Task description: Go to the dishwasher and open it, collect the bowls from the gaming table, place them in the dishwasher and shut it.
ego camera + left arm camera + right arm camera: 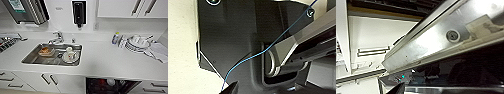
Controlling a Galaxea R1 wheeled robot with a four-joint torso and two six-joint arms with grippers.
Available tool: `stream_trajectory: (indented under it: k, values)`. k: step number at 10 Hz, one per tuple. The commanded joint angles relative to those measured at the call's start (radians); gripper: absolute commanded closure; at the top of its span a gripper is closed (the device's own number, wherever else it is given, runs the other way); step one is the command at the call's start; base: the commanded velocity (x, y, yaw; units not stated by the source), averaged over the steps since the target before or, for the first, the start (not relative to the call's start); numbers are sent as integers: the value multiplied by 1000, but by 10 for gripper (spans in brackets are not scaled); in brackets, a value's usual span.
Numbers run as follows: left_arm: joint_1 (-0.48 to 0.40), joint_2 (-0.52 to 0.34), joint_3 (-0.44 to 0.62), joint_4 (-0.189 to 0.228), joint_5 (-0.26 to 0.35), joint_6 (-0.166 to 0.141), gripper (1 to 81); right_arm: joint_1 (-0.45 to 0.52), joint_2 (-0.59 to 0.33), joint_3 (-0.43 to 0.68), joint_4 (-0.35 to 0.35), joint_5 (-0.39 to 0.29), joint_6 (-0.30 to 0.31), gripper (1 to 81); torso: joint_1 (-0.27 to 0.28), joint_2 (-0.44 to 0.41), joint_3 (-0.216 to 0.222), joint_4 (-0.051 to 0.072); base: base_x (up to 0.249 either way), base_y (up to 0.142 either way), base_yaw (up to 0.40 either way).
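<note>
From where I stand the robot faces the white desk [100,58] with its steel sink [32,58], a faucet [57,37] behind it and a few dishes lying in the basin. Off to the right sits a stack of white plates [136,43] beside a small bottle [115,38].

Below the desk edge the dishwasher [112,86] shows as a dark opening, with something red and something pale inside, so its door looks to be at least partly down. In the right wrist view the stainless edge of the dishwasher door [436,42] crosses the picture at a slant, very close, with white cabinet drawers [373,50] behind it. I cannot tell whether the fingers on either arm are parted or closed.

The step in hand seems to be working that door. To do it well, I would move it along its hinge arc, steadily and without forcing sideways, keeping the arm clear of the racks. A thin blue cable [250,56] runs across the left wrist hardware; it should be kept from snagging.
</note>
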Motion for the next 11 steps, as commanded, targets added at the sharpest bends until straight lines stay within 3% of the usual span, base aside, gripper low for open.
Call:
stream_trajectory:
  k: [1,3,5,6,11]
  values:
    - [2,5,0,45,37,26,10,19,-224,86,-22,-63,-25,10,0,0,0,0,0,0,0]
    - [2,4,-3,56,39,26,10,50,-234,142,-20,-73,-24,10,0,0,0,0,0,0,0]
    - [2,-7,-5,54,39,27,10,36,-281,169,-28,-208,-27,10,1,0,0,0,0,0,0]
    - [2,-7,-5,53,39,27,10,-8,-298,155,-36,-234,-35,10,1,0,0,0,0,0,0]
    - [-2,0,-5,54,40,36,10,-252,-237,-74,-98,-196,-55,10,1,0,0,0,0,0,0]
